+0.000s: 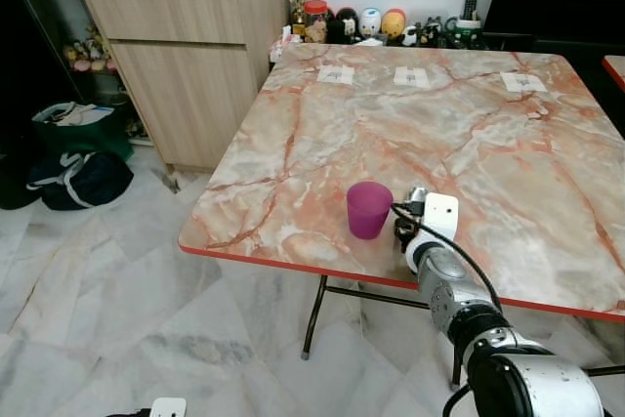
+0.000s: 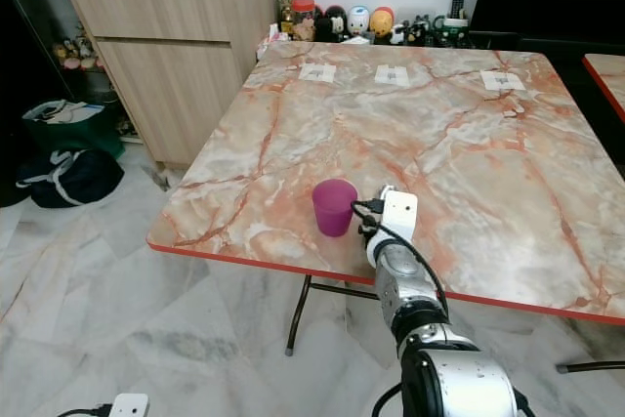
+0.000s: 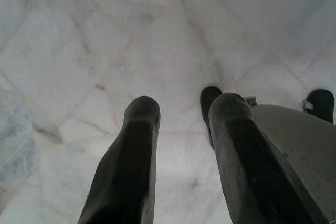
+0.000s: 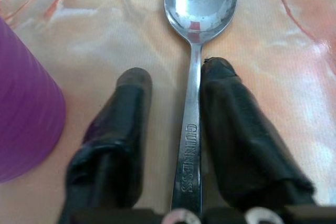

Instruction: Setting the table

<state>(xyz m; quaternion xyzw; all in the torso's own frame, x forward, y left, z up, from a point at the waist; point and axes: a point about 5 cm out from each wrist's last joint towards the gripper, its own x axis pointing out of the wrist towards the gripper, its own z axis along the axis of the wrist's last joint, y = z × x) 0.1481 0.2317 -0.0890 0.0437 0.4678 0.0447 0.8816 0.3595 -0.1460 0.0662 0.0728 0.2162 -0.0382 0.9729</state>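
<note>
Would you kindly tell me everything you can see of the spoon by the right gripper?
The spoon is shiny silver metal, with an oval bowl facing up and a slim straight handle stamped GUINNESS. A small red mark sits where bowl meets handle, and the bowl shows a dull smudge. It lies flat on the marble table, its handle running between the open jaws of the right gripper, close against one finger. The purple cup stands beside it, apart.

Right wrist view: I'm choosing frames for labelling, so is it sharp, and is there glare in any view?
Right wrist view: crisp, the engraved silver metal spoon lies between the right claw's black fingers, its bowl showing soft reflections; the purple plastic cup is slightly soft. Left wrist view: left claw over evenly lit floor. Eye views: mild sheen on the marble-patterned table.
</note>
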